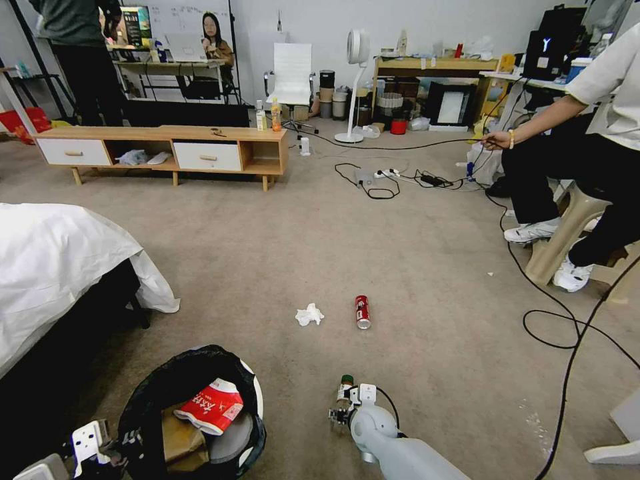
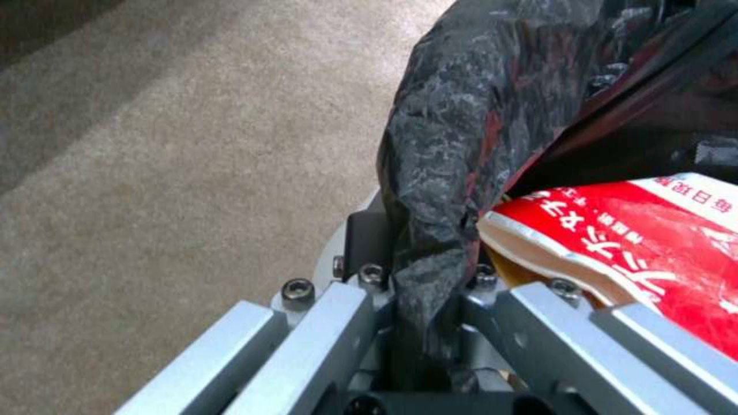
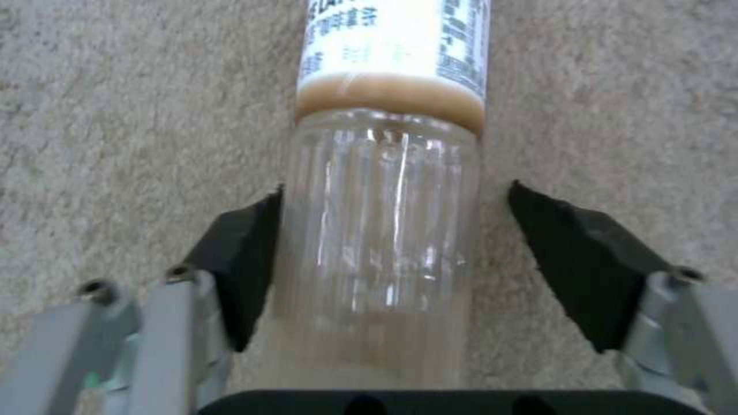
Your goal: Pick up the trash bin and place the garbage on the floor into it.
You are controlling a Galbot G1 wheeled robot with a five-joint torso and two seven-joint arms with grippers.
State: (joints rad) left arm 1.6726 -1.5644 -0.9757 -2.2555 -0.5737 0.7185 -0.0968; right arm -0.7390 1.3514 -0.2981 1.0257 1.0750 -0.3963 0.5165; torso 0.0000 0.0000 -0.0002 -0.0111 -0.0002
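Observation:
The trash bin, white and lined with a black bag, hangs at the lower left of the head view. My left gripper is shut on its bagged rim. Inside lie a red-white snack wrapper and brown paper. My right gripper is low over the floor, open around a clear green-capped bottle lying on the carpet. One pad is at the bottle's side and the other stands apart. A red soda can and a crumpled white tissue lie farther ahead.
A bed with a white sheet fills the left side. A seated person on a stool and loose black cables take up the right. A low wooden cabinet stands at the back, with a power strip near it.

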